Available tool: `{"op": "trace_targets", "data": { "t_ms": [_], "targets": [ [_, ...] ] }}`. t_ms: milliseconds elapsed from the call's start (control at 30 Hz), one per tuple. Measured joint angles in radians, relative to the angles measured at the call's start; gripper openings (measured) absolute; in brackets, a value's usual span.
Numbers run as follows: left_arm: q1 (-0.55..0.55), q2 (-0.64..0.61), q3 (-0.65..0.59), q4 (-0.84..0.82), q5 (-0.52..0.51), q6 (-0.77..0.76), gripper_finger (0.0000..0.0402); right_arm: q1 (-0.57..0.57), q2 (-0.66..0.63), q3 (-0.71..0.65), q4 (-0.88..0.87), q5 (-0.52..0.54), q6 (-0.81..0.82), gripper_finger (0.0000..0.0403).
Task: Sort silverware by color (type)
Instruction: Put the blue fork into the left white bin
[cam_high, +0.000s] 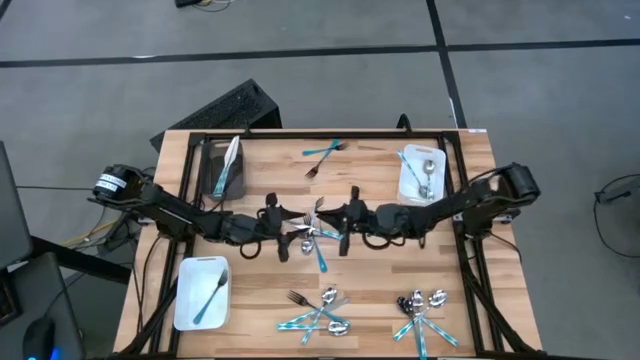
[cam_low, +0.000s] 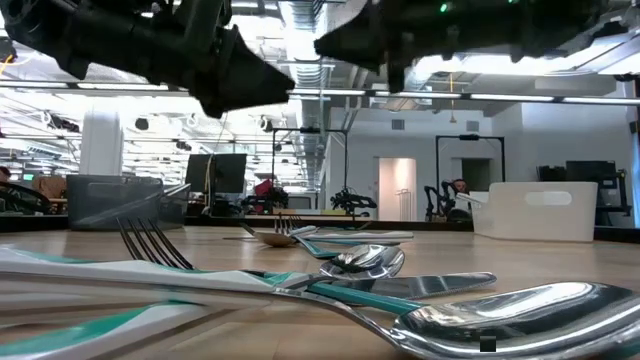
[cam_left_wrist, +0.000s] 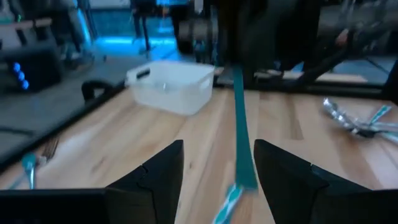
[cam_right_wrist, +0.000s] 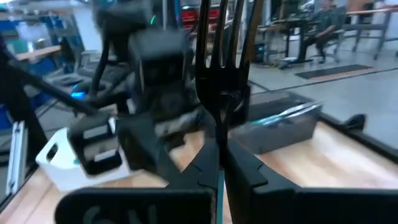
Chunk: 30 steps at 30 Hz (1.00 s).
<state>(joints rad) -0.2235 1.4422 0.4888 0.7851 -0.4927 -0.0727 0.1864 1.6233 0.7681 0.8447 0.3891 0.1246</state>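
Over the table (cam_high: 470, 275) middle, I am passing a fork (cam_right_wrist: 219, 43).
My right end effector (cam_right_wrist: 219, 163) is clamping its handle; my left end effector (cam_left_wrist: 217, 171) is gaping beside it.

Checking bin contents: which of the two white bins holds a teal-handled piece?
Both. The white bin at the table's near-left corner: one teal-handled utensil lies in it. The far-right white bin holds silver pieces and a teal-and-white-handled one.

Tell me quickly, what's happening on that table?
Right gripper shut on teal-handled fork, mid-table. Left gripper open, fingers either side of its handle. Nothing in the way.

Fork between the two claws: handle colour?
Teal-blue handle, seen best in the left wrist view.
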Motion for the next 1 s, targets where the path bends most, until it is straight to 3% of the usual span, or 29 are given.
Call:
{"op": "trace_targets", "data": {
  "t_ms": [167,367,700,900,1000],
  "targets": [
    [0.000,0.000,0.000,0.069,0.108,0.071,0.0183,0.003,0.103,0.040,0.028,-0.072,0.009,0.0037],
    [-0.001,0.000,0.000,0.038,0.139,0.035,0.0159,0.016,0.129,0.076,0.028,-0.116,-0.041,0.0037],
    [-0.004,0.000,0.000,0.039,0.260,0.031,0.0024,0.012,0.115,0.105,0.036,-0.251,-0.058,0.0040],
    [-0.032,-0.001,0.001,-0.010,0.190,-0.004,0.0007,0.014,0.110,0.105,0.021,-0.272,-0.046,0.0073],
    [-0.069,-0.025,0.001,-0.076,0.085,-0.182,0.0005,0.014,0.072,0.103,-0.043,-0.268,-0.043,0.0095]
  ]
}}
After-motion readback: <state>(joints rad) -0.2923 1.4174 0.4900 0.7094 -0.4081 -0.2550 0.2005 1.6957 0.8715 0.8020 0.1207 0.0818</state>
